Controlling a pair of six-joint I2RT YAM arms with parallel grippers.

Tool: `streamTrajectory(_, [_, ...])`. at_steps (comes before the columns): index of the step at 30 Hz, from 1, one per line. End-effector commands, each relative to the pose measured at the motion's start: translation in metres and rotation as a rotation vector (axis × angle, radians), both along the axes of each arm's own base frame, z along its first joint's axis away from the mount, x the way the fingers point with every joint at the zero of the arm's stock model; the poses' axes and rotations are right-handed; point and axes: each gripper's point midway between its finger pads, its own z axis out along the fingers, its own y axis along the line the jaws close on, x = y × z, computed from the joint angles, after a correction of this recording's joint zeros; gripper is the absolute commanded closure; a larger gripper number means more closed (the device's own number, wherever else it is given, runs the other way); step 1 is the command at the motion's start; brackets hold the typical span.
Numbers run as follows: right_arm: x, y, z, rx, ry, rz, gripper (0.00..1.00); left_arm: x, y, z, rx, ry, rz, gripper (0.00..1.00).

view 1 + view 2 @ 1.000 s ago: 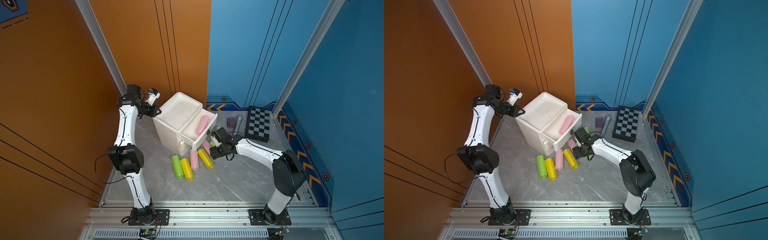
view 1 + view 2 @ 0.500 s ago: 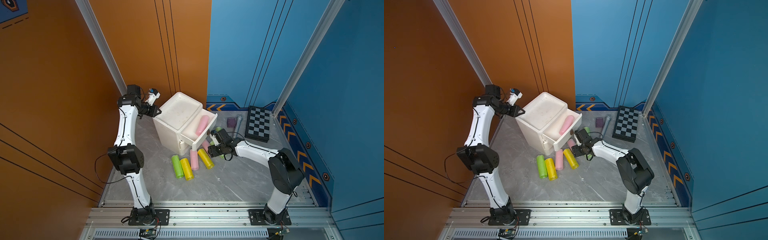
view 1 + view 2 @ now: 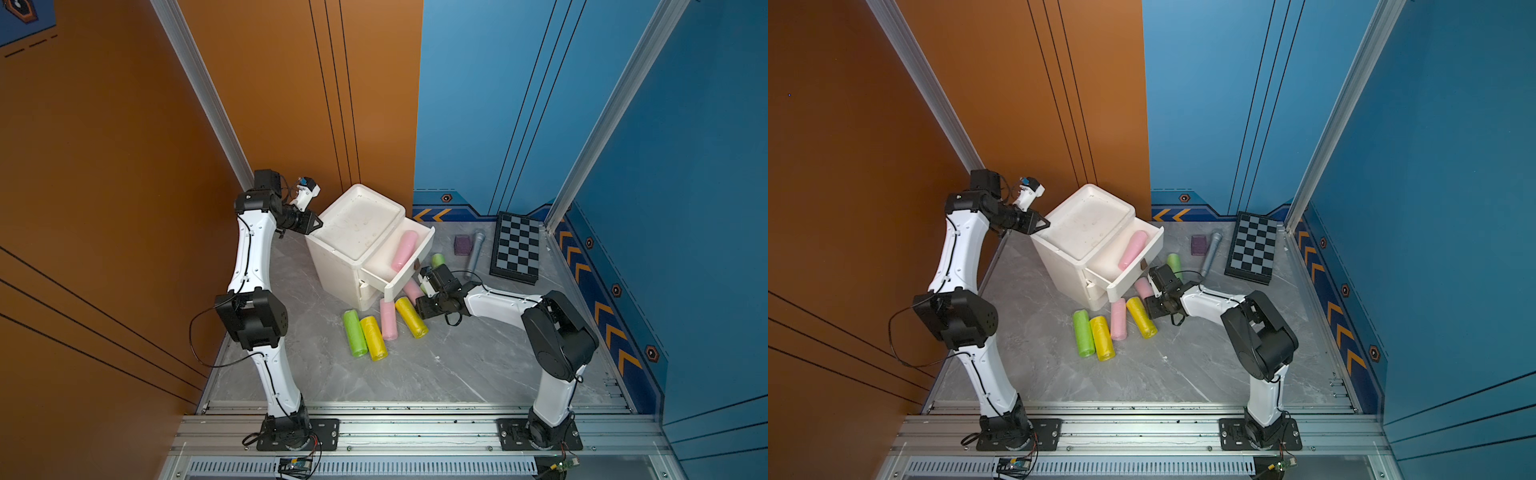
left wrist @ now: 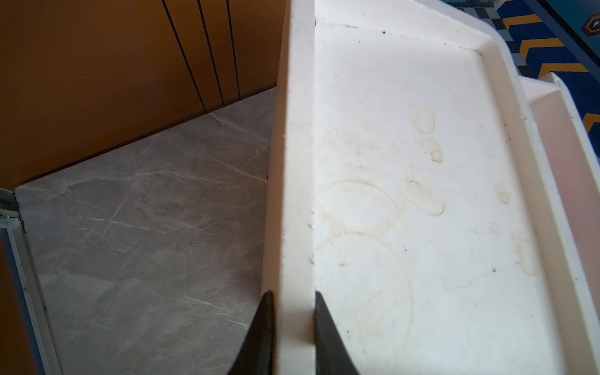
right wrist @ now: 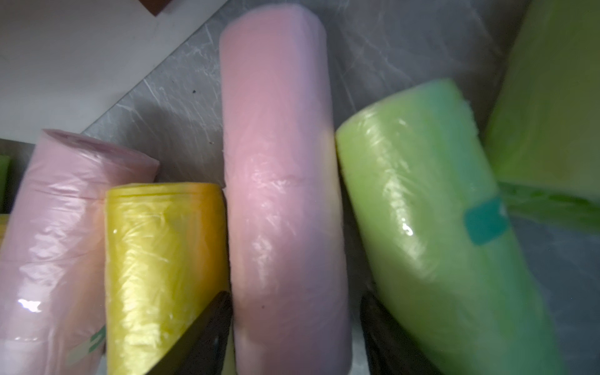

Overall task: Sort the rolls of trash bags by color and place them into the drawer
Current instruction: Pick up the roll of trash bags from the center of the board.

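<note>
Beside drawer [image 3: 395, 291], spread right tool [image 5: 295, 298] straddles drawer-pointing pink roll [image 5: 279, 162]; left tool [image 4: 292, 293] pinches cabinet [image 4: 406, 162].

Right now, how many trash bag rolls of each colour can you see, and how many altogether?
Pink rolls: 3, one of them already in the drawer
Green rolls: 3
Yellow rolls: 2
Total: 8

We look into a robot lab cell. Orange panels [image 3: 124, 166] and blue panels [image 3: 498, 104] wall in a marbled tabletop [image 3: 457, 365]. The left arm [image 3: 251, 266] and right arm [image 3: 503, 301] stand bolted to an aluminium rail [image 3: 415, 432].
</note>
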Motion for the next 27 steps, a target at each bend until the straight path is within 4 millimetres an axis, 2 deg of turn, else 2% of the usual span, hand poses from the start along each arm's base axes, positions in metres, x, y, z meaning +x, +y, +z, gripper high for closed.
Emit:
streamTrajectory(1, [-0.002,-0.003,-0.009,0.003,0.001,-0.037,0.44,-0.017,-0.004,0.029,-0.088,-0.010,0.034,1.00])
streamTrajectory(4, [-0.005,-0.008,-0.009,0.003,0.000,-0.048,0.52,-0.017,-0.004,0.029,-0.090,-0.010,0.034,1.00])
streamTrajectory(11, [-0.014,-0.019,0.003,0.029,0.005,-0.079,0.58,-0.016,-0.005,0.027,-0.094,-0.002,0.033,1.00])
streamTrajectory(18, [-0.057,-0.043,0.028,0.012,0.030,-0.076,0.57,-0.017,-0.004,0.025,-0.089,0.000,0.032,1.00])
streamTrajectory(20, [-0.070,-0.046,0.031,0.006,0.055,-0.061,0.51,-0.016,-0.004,0.023,-0.094,0.006,0.032,1.00])
streamTrajectory(22, [-0.079,-0.049,0.031,-0.009,0.090,-0.041,0.35,-0.016,-0.005,0.021,-0.099,0.010,0.031,1.00])
streamTrajectory(23, [-0.082,-0.050,0.031,-0.022,0.102,-0.026,0.30,-0.015,-0.005,0.021,-0.101,0.010,0.029,1.00])
streamTrajectory(27, [-0.083,-0.048,0.031,-0.048,0.118,0.005,0.29,-0.015,-0.007,0.021,-0.105,0.011,0.025,1.00])
